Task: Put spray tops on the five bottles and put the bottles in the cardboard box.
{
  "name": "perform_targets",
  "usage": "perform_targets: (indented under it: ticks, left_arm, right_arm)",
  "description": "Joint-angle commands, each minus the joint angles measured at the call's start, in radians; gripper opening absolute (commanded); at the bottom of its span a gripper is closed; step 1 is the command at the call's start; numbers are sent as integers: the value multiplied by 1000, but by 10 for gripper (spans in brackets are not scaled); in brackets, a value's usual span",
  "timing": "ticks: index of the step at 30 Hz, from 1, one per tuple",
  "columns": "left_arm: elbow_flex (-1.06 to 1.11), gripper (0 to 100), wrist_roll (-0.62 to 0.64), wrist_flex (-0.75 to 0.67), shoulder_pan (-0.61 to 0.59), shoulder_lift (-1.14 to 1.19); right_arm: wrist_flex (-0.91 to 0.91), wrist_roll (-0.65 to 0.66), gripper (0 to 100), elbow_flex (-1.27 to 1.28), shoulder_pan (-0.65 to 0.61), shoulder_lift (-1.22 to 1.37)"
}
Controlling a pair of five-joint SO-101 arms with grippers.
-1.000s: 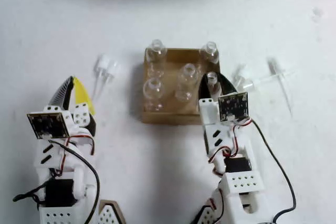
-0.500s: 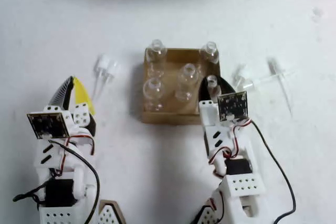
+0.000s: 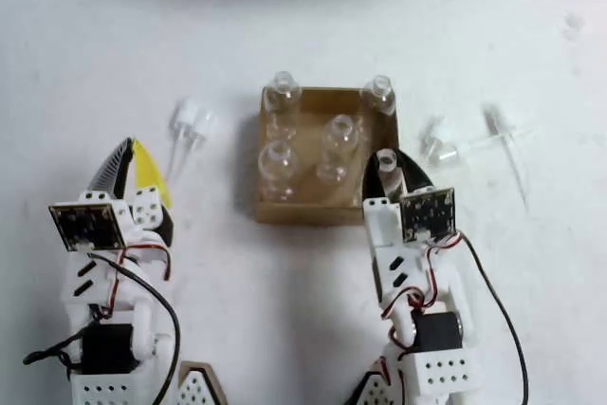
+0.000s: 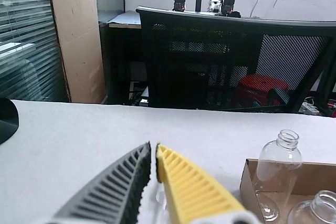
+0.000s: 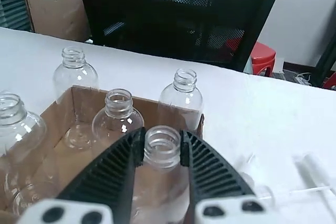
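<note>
Several clear bottles without tops stand in the cardboard box (image 3: pixel 327 208): two at the back (image 3: pixel 282 92) (image 3: pixel 378 94), one in the middle (image 3: pixel 339 135), one at the front left (image 3: pixel 276 163). My right gripper (image 3: pixel 387 166) (image 5: pixel 161 146) is shut on the neck of a fifth bottle (image 3: pixel 386 158) (image 5: pixel 162 142) at the box's near right corner. My left gripper (image 3: pixel 128 154) (image 4: pixel 153 151) is shut on nothing, left of the box. White spray tops lie left of the box (image 3: pixel 188 125) and right of it (image 3: pixel 438 149) (image 3: pixel 503 135).
The box wall (image 5: pixel 60 109) and other bottles (image 5: pixel 118 115) (image 5: pixel 185 92) stand just beyond the held one. A bottle (image 4: pixel 281 163) and the box corner (image 4: pixel 251 182) are seen past the left fingers. A black chair (image 4: pixel 236 61) stands behind the table's far edge.
The right arm has drawn back a little toward its base, carrying the held bottle toward the box's near right corner. The left arm has not moved.
</note>
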Motion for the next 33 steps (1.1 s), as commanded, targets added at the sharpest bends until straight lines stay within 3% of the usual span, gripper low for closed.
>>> perform_targets:
  ticks: [1,5,10,27,33]
  left_arm:
    - [-5,24,-14,-31,-5,-7]
    - [-5,24,-14,-31,-5,-7]
    - [-5,24,-14,-31,-8,-7]
    - [-5,24,-14,-31,-7,-7]
    - [-5,24,-14,-31,-5,-7]
  right_arm:
    - [22,80,15,0,16,-50]
    - [53,95,28,-6,10,-51]
    - [54,91,149,-6,10,-50]
    - [58,89,152,-18,16,-58]
    - [312,25,152,-269,50,-48]
